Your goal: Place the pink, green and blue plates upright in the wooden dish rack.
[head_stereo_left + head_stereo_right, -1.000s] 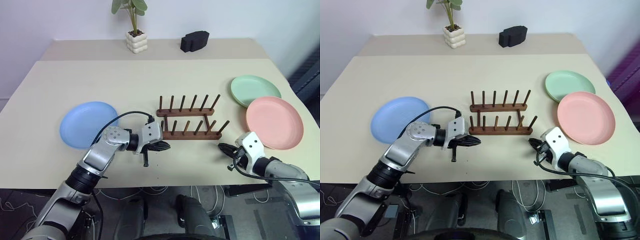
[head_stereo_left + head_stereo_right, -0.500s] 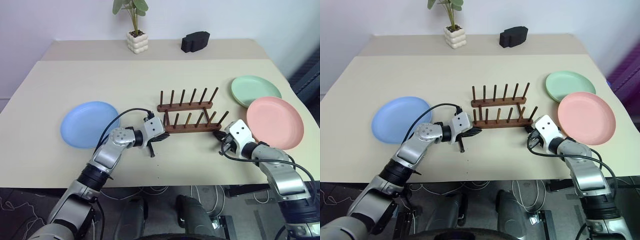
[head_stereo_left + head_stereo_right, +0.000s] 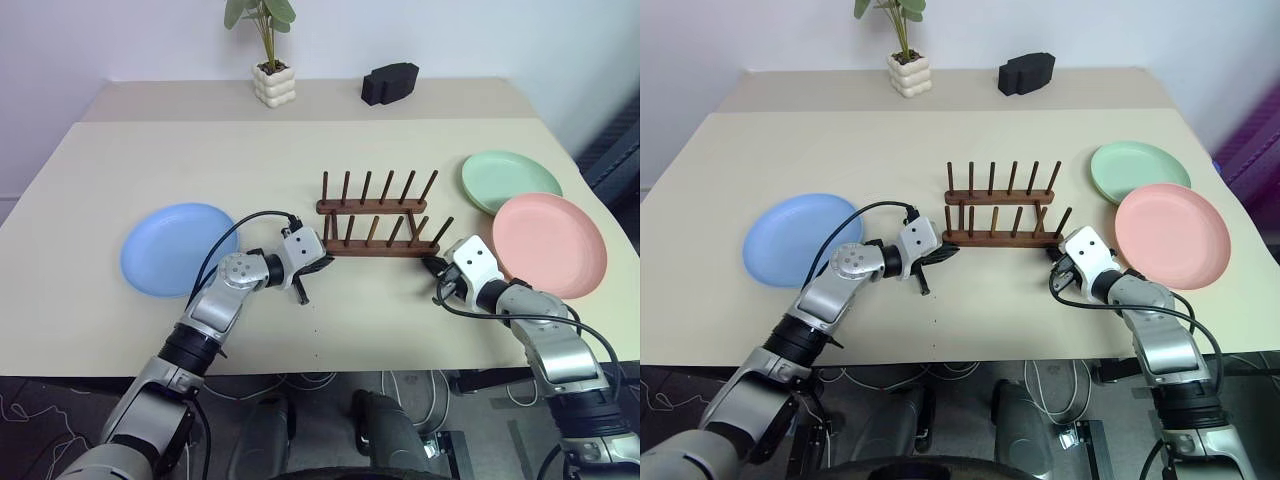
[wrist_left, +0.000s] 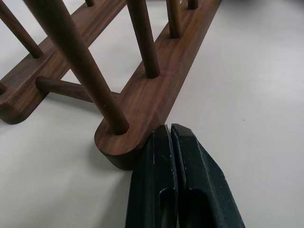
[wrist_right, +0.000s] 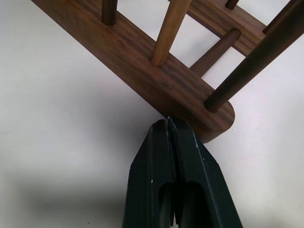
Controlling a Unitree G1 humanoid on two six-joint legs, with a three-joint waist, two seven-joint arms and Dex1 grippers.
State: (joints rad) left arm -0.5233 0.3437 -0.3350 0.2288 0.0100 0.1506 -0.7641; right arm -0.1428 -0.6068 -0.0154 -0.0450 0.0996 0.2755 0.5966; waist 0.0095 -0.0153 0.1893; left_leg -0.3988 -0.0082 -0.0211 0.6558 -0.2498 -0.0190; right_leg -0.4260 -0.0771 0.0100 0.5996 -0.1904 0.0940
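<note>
The wooden dish rack (image 3: 378, 230) stands empty mid-table, its pegs upright. My left gripper (image 3: 320, 262) is shut, its tips pressed against the left end of the rack's near rail (image 4: 124, 142). At the right end of that rail (image 5: 209, 118) my right gripper (image 3: 432, 266) is also shut and touching the wood. The blue plate (image 3: 178, 248) lies flat at the left. The green plate (image 3: 510, 180) lies flat at the right, with the pink plate (image 3: 548, 244) overlapping its near edge.
A potted plant (image 3: 272, 70) and a black block (image 3: 390, 82) stand on the raised strip at the back of the table. The table's front edge (image 3: 330, 368) runs just behind both forearms.
Both grippers have moved forward against the near rail. The rack has slid away from me and now sits squarer to the table.
</note>
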